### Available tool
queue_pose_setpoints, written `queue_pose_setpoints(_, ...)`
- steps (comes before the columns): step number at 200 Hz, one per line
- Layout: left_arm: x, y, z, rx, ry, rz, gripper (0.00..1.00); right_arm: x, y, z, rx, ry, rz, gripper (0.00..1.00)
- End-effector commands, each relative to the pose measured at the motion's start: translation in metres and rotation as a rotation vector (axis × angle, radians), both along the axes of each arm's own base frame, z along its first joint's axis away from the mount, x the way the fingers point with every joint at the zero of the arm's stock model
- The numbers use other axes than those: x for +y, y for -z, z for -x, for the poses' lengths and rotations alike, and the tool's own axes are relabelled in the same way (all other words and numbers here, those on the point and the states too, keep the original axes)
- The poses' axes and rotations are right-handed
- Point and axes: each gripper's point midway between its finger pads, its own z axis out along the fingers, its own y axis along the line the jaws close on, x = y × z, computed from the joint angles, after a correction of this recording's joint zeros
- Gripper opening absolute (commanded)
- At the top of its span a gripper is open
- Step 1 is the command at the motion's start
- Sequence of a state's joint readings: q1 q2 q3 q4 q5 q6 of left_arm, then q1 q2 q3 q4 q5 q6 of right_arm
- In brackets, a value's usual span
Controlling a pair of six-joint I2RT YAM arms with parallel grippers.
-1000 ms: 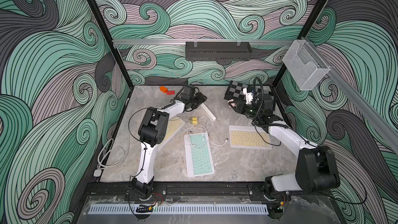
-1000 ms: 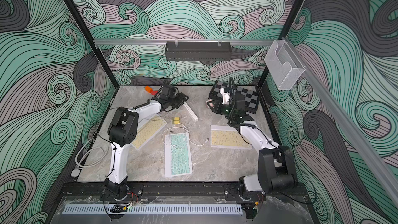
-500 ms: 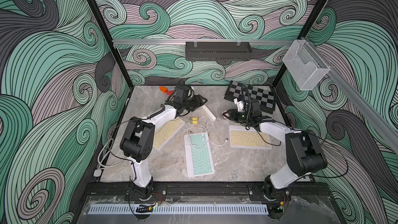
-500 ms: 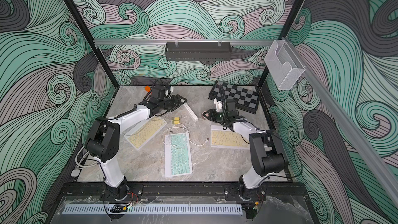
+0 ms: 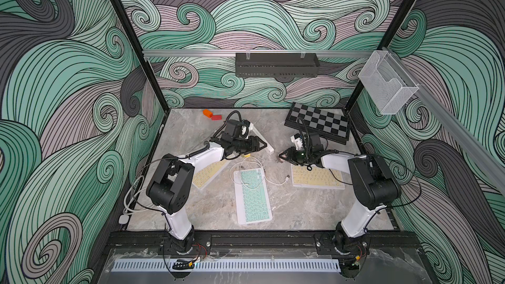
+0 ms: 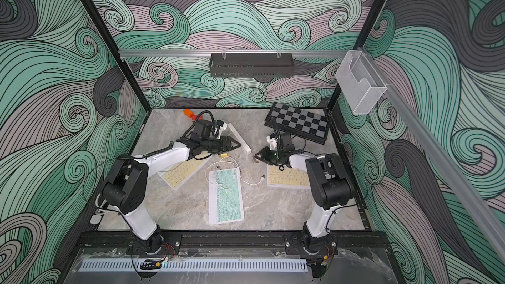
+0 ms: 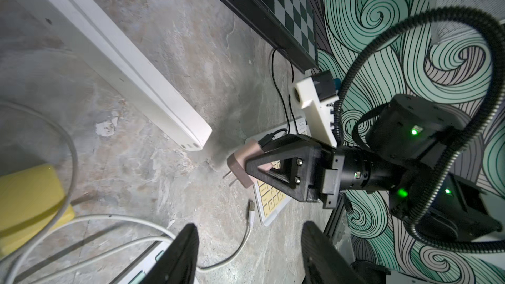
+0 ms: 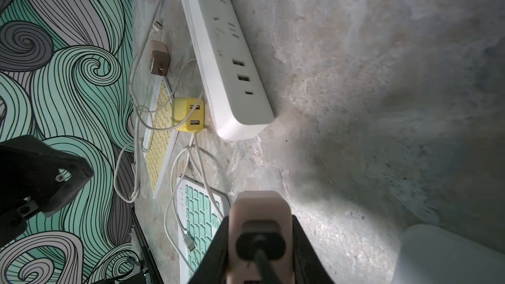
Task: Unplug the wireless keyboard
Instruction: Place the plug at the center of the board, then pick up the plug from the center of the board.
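Note:
My right gripper (image 5: 281,157) (image 8: 259,222) is shut on a pink plug adapter (image 7: 240,165) (image 8: 259,209) and holds it just above the table. Its prongs are bare and point toward the white power strip (image 5: 269,148) (image 8: 226,58), a short gap away. A black cable leaves the adapter's back toward the right-hand yellow keyboard (image 5: 317,180) (image 6: 287,178). My left gripper (image 5: 263,145) (image 7: 248,230) is open over the strip's near end, holding nothing.
A green keyboard (image 5: 252,196) lies mid-table with a white cable whose loose USB end (image 5: 287,178) rests beside it. A yellow USB cube (image 8: 188,114), another yellow keyboard (image 5: 206,176) and a second adapter (image 8: 159,57) lie left. A chessboard (image 5: 318,124) sits back right.
My right gripper has come down and leftward from near the chessboard, still holding the adapter. My left gripper has shifted slightly back along the power strip, and both elbows have dropped outward.

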State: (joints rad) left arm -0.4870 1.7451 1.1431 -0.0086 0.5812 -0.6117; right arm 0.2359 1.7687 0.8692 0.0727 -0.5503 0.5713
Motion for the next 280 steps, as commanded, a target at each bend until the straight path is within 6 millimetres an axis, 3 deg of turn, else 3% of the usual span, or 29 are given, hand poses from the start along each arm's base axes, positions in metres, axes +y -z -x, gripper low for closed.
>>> queue_pose_setpoints(1,-0.003,-0.005,0.003,-0.061,0.039,-0.052,0.61,0.003,-0.009,-0.005,-0.032,-0.008,0.003,0.31)
queue_pose_setpoints(25,-0.002,0.002,0.008,-0.079,0.059,-0.118,0.61,-0.001,-0.007,-0.002,-0.013,0.004,0.029,0.56)
queue_pose_setpoints(54,-0.005,0.007,0.013,-0.117,0.103,-0.198,0.63,-0.005,-0.013,0.003,-0.006,0.007,0.051,0.67)
queue_pose_setpoints(103,-0.035,0.028,0.035,-0.248,0.355,-0.388,0.7,-0.026,-0.045,0.009,-0.038,0.063,0.063,0.68)
queue_pose_setpoints(148,-0.044,0.059,0.029,-0.267,0.435,-0.551,0.74,-0.055,-0.073,0.021,-0.097,0.133,0.065,0.67)
queue_pose_setpoints(198,-0.061,0.086,0.022,-0.251,0.465,-0.625,0.77,-0.065,-0.074,0.031,-0.109,0.151,0.068,0.68)
queue_pose_setpoints(280,-0.084,0.118,0.012,-0.256,0.456,-0.737,0.75,-0.068,-0.072,0.029,-0.11,0.156,0.057,0.68)
